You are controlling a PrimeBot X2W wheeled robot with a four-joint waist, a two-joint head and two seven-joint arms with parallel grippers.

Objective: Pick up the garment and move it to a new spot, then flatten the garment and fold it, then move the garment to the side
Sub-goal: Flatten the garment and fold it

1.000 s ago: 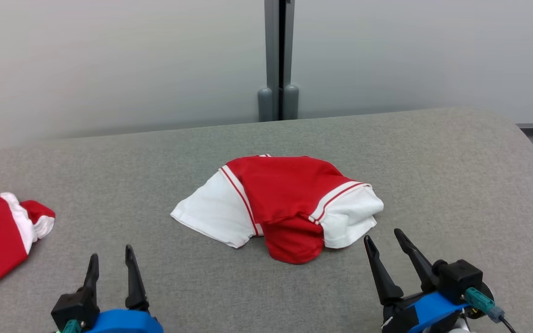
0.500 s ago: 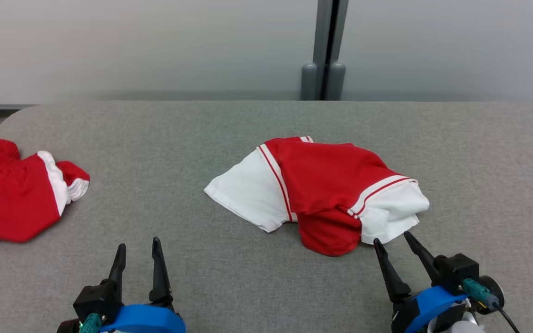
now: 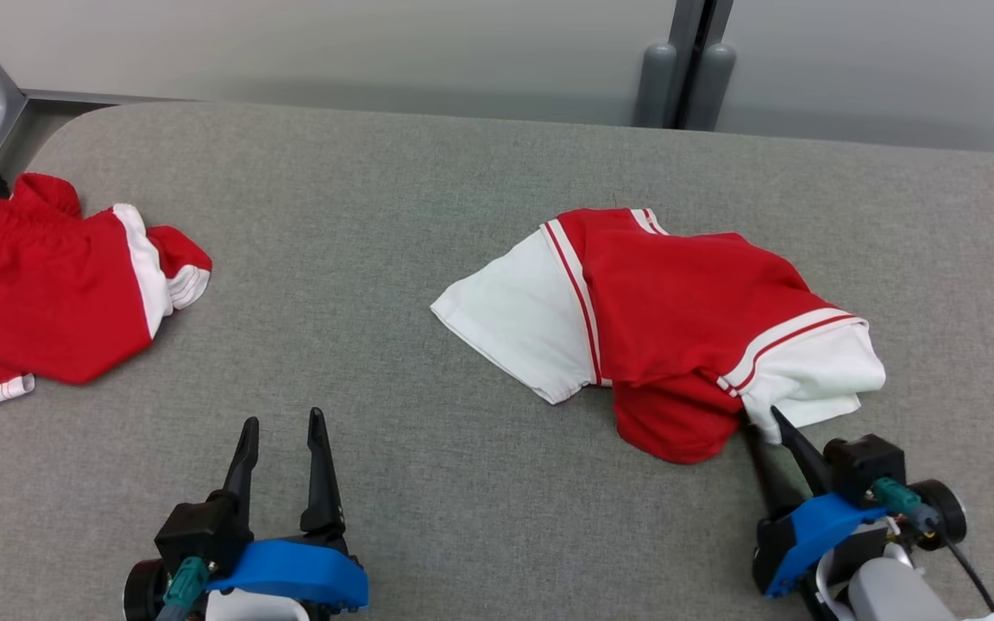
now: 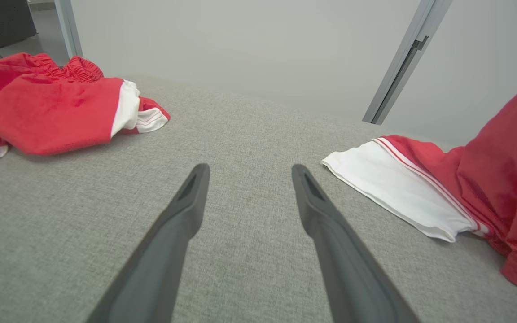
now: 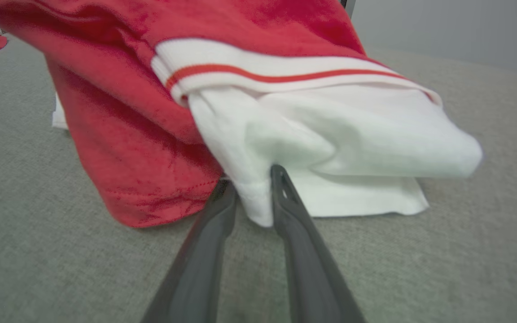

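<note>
Right gripper [image 5: 254, 177] clamps the garment's [image 5: 330, 130] white corner at its fingertips; lift slowly, straight up, or that shallow pinch may slip.

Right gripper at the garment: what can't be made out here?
1) Head view: left fingertip of the right gripper, hidden under the white sleeve of the garment.
2) Right wrist view: how many cloth layers lie between the fingers; folds cover them.
3) Head view: full shape of the second red garment, cut off by the left edge.
</note>
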